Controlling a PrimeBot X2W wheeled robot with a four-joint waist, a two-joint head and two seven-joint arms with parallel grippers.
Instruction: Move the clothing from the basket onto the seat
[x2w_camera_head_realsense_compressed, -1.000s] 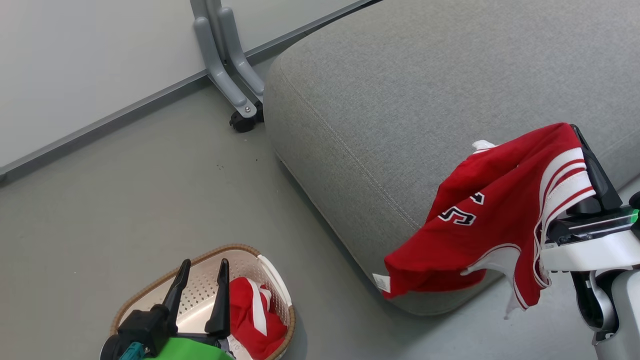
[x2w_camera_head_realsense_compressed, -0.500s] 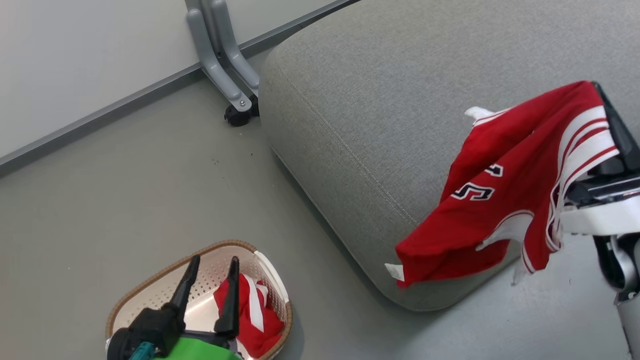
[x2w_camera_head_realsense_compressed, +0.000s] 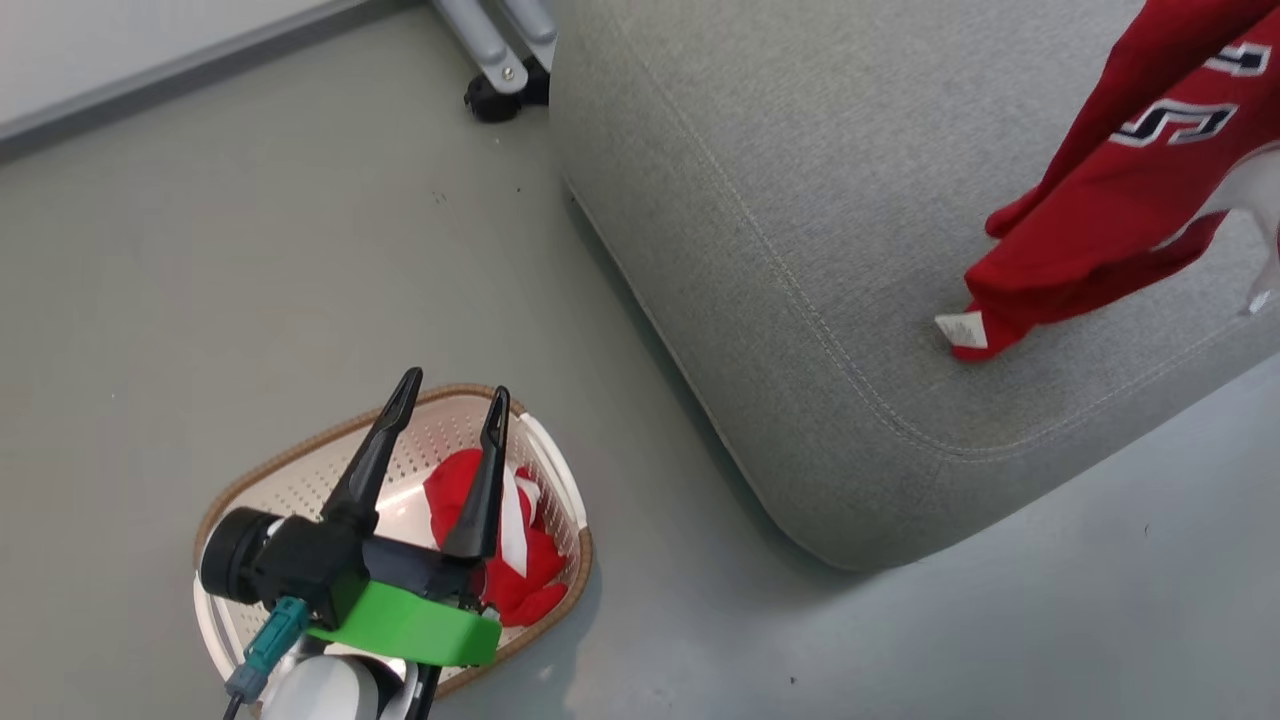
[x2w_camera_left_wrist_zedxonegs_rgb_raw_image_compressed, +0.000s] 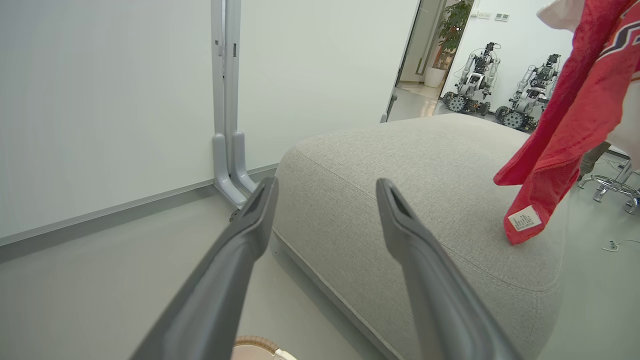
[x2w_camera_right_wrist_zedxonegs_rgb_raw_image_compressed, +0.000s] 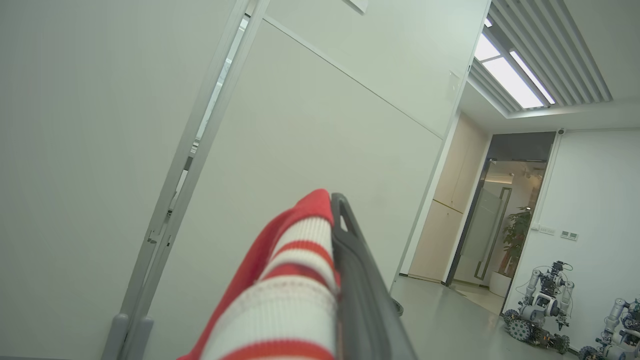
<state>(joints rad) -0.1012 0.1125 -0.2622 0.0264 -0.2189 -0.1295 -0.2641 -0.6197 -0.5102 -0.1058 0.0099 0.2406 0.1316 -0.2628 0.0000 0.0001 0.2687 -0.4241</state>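
The red jersey (x2w_camera_head_realsense_compressed: 1120, 210) with navy-and-white numerals hangs at the head view's upper right. Its lower end, with the white tag (x2w_camera_head_realsense_compressed: 960, 328), touches the top of the grey seat (x2w_camera_head_realsense_compressed: 800, 200). In the right wrist view my right gripper (x2w_camera_right_wrist_zedxonegs_rgb_raw_image_compressed: 332, 200) is shut on the jersey's red-and-white striped trim (x2w_camera_right_wrist_zedxonegs_rgb_raw_image_compressed: 295, 280). The second red garment (x2w_camera_head_realsense_compressed: 525, 575) lies crumpled in the cream basket (x2w_camera_head_realsense_compressed: 300, 470) on the floor. My left gripper (x2w_camera_head_realsense_compressed: 453, 387) is open above the basket with nothing between its fingers. The left wrist view shows the left gripper (x2w_camera_left_wrist_zedxonegs_rgb_raw_image_compressed: 326, 185) facing the seat (x2w_camera_left_wrist_zedxonegs_rgb_raw_image_compressed: 425, 200) and the hanging jersey (x2w_camera_left_wrist_zedxonegs_rgb_raw_image_compressed: 560, 130).
A grey partition foot with a black caster (x2w_camera_head_realsense_compressed: 495, 100) stands against the seat's far left corner, below a white wall panel (x2w_camera_left_wrist_zedxonegs_rgb_raw_image_compressed: 100, 100). Grey floor (x2w_camera_head_realsense_compressed: 250, 250) lies between basket and seat. Parked robots (x2w_camera_left_wrist_zedxonegs_rgb_raw_image_compressed: 475, 75) and a chair base (x2w_camera_left_wrist_zedxonegs_rgb_raw_image_compressed: 612, 185) stand beyond the seat.
The head camera has shifted. The jersey has risen from the seat's front edge to hang over its top, and the right gripper has left the head view. The left gripper stays over the basket.
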